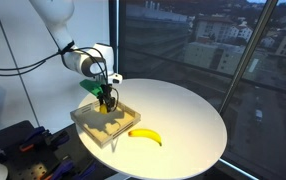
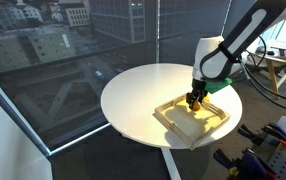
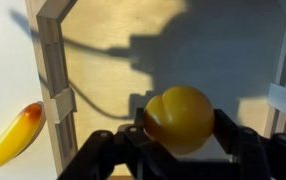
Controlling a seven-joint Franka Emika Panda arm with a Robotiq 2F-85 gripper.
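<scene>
Gripper [image 3: 183, 122], bottom centre of wrist view, was half-closed on a yellow fruit [image 3: 180, 112], held over the tray [image 3: 53, 60] floor. Banana [image 3: 8, 140] lay lower left, outside the tray, on the desk [image 1: 183, 110]. Judged mid-carry; a set-down would need lowering, then wider jaws.
</scene>
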